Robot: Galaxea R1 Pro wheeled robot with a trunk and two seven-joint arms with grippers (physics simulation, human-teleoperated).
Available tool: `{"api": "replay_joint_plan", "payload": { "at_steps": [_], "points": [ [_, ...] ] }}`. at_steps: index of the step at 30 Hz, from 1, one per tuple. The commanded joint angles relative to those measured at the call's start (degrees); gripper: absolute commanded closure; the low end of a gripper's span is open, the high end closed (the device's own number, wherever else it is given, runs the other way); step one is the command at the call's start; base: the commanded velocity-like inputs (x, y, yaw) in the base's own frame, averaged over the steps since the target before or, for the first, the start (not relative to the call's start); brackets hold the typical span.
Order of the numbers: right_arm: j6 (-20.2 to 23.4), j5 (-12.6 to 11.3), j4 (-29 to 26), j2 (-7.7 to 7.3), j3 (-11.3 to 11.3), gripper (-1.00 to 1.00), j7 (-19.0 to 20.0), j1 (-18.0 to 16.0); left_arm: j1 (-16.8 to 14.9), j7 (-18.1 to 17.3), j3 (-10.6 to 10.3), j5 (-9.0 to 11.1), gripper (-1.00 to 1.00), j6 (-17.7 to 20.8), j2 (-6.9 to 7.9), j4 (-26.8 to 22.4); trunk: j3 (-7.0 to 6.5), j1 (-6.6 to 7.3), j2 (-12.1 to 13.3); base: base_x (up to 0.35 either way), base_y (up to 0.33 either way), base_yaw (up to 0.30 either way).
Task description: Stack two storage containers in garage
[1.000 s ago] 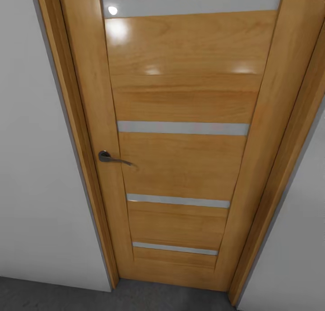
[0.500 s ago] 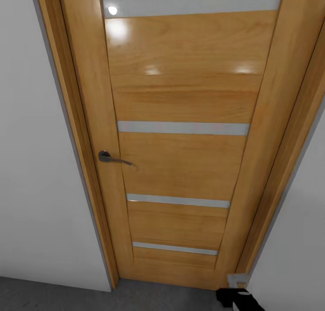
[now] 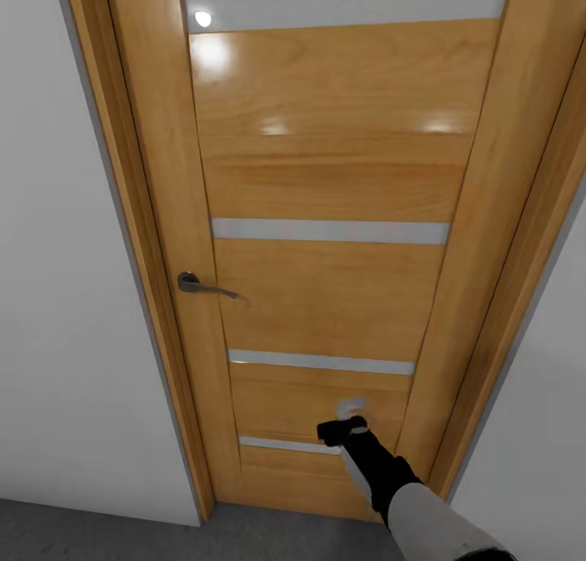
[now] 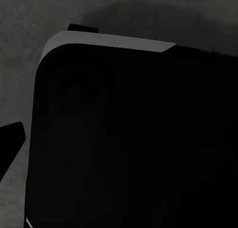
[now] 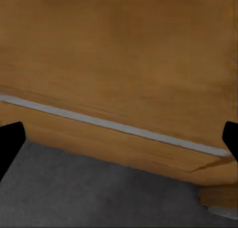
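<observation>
Garage-type floor (image 3: 98, 532), dark grey and mottled, runs along the foot of a closed wooden door (image 3: 325, 178) that stands between white walls (image 3: 65, 300). Pale horizontal strips cross the door, and a grey lever handle (image 3: 199, 284) sits at about 9 o'clock on its panel. From 5 o'clock the right arm reaches up, its right gripper (image 3: 346, 422) close to the door's lower panel, near the lowest strip. The right wrist view has both dark fingertips (image 5: 10, 143) at opposite edges: jaws spread wide, holding nothing. The left wrist view looks onto a dark robot body part (image 4: 134, 138) over grey floor; one fingertip shows, so I cannot tell the left jaws' spread.
</observation>
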State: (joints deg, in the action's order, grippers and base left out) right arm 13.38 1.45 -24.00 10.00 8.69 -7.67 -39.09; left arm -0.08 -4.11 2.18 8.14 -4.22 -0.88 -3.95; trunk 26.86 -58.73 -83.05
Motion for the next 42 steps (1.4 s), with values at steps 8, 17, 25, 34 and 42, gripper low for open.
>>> {"api": "replay_joint_plan", "payload": {
  "at_steps": [8,17,25,34,42],
  "points": [
    [-3.49,0.64,-5.87,0.0,16.65,-1.0,0.04,-6.55,-0.01,-0.29,0.2,0.48,-1.0,-0.09,0.07,-0.01,0.07,0.0,-0.03,0.0,0.0,0.0],
    [-7.49,0.33,-7.26,0.0,22.98,-1.0,-0.57,-6.82,-0.01,-0.29,0.27,0.55,-1.0,-0.09,0.26,-0.08,0.07,0.0,-0.03,0.0,0.0,0.0],
    [-8.61,0.65,-7.21,0.0,23.35,-1.0,-0.83,-6.85,-0.01,-0.29,0.21,0.55,-1.0,-0.09,0.11,-0.09,0.07,0.0,-0.03,0.0,0.0,0.0],
    [-11.07,3.07,-0.69,0.0,33.85,-1.0,-0.15,-15.73,-0.01,-0.37,0.2,0.38,-1.0,-0.09,-0.04,-0.09,0.07,0.0,-0.03,0.089,0.0,0.0],
    [-10.75,3.23,-0.5,0.0,34.06,-1.0,-0.15,-15.93,-0.01,-0.38,0.2,0.3,-1.0,-0.09,-0.06,-0.09,0.07,0.0,-0.03,0.309,0.0,0.0]
  ]
}}
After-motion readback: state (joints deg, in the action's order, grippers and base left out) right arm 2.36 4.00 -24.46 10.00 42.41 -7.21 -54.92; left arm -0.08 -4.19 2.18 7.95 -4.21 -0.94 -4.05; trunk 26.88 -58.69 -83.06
